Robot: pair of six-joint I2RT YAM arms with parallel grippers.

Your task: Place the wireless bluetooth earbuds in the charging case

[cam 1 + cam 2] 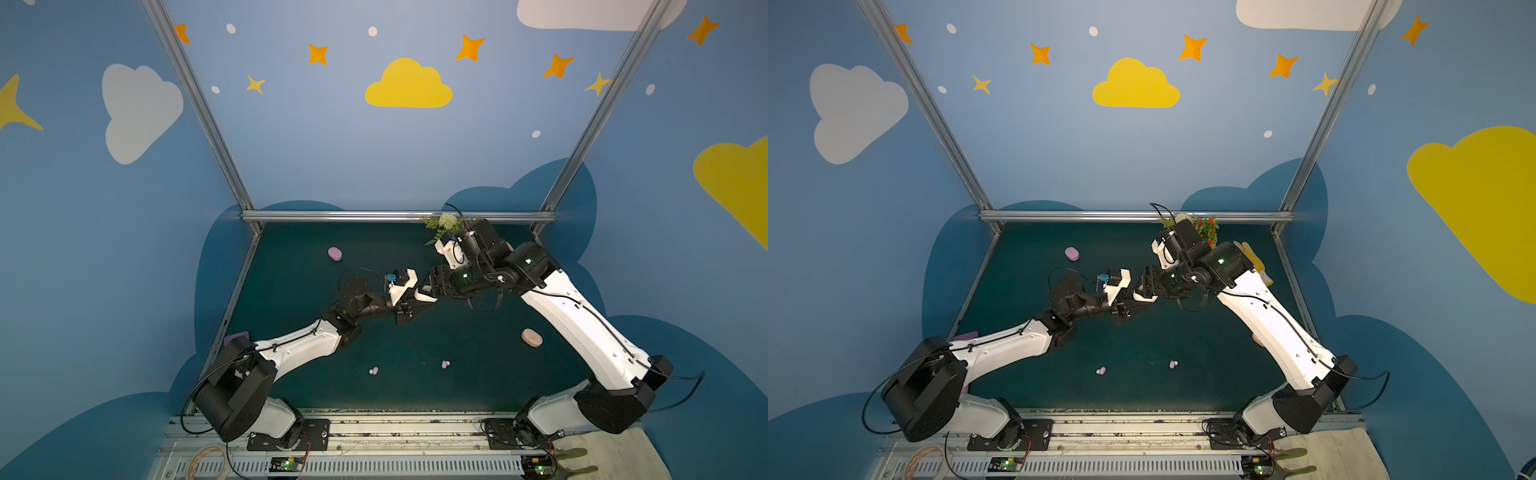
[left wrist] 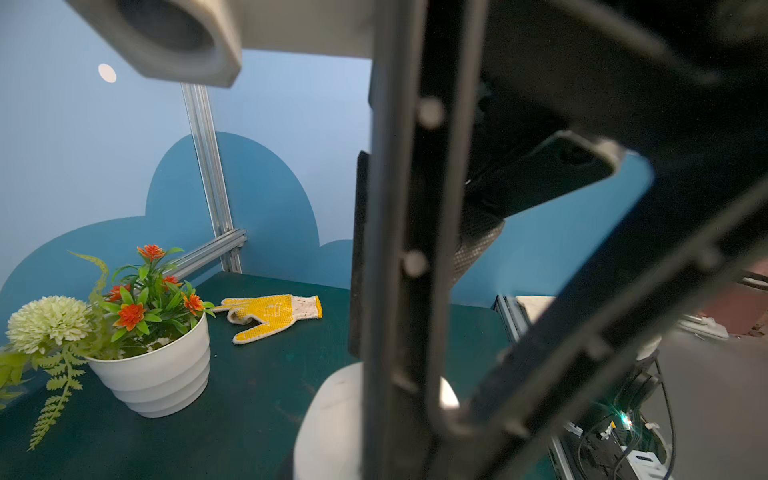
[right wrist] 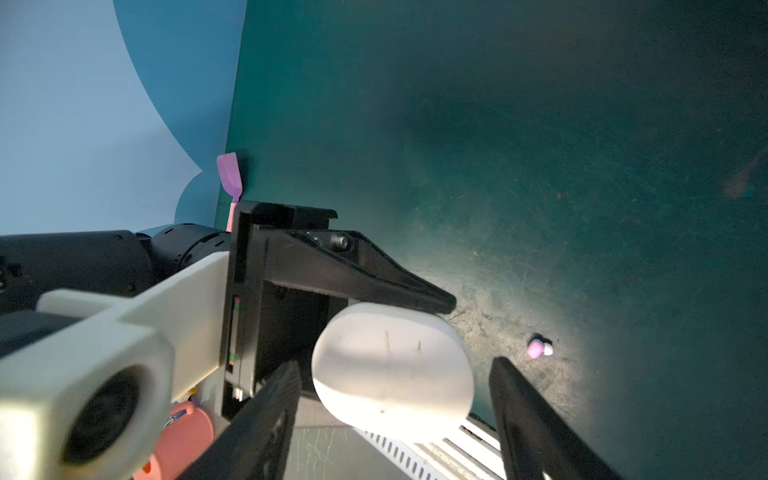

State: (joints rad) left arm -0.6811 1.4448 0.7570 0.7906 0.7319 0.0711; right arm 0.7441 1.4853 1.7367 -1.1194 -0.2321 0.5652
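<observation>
A white pebble-shaped charging case [image 1: 426,296] [image 1: 1144,296] hangs above the middle of the green table, with my left gripper [image 1: 419,306] shut on it. In the right wrist view the case [image 3: 392,365] sits under one black left finger [image 3: 374,278]. My right gripper [image 3: 395,363] is open, its fingers [image 3: 270,411] standing apart on either side of the case without touching it. Two small clusters of lilac and pink earbuds [image 1: 374,370] [image 1: 445,364] lie on the table nearer the front. One cluster of earbuds [image 3: 539,348] shows in the right wrist view.
A lilac case [image 1: 335,253] lies at the back left and a peach case [image 1: 532,337] beside the right arm. A white flower pot [image 2: 153,365] and a yellow glove [image 2: 274,313] sit at the back right. A purple spatula [image 3: 229,176] lies at the left edge.
</observation>
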